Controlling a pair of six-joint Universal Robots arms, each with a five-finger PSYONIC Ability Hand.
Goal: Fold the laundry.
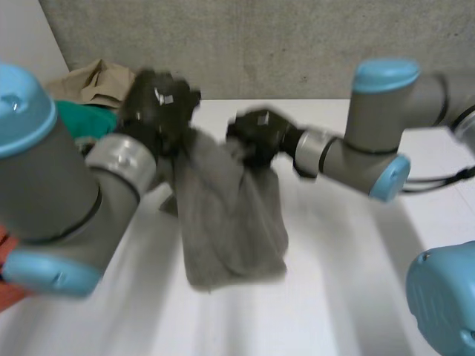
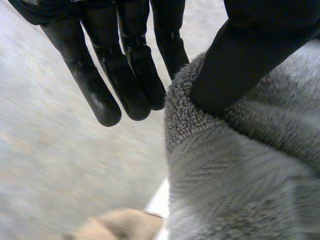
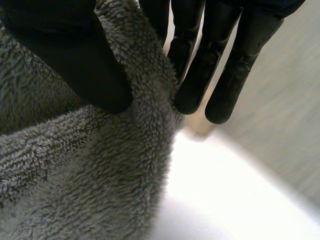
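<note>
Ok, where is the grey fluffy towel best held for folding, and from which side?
Along its top edge, near each end, each robot hand coming from its own side. The grey fluffy towel hangs long and limp. The left robot hand and right robot hand pinch its thick rim between thumb and fingers. That grip should spread it flat.

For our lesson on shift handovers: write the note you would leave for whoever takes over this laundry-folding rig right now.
Left hand: pinches the top edge of the grey towel between thumb and straight fingers.
Right hand: pinches the same top edge a little further along, in the same way.
The towel hangs from both hands over the white table.
Done: towel picked up.
Left: lay it down and fold it. Then fold the tan garment and green garment piled at the table's far left.
</note>
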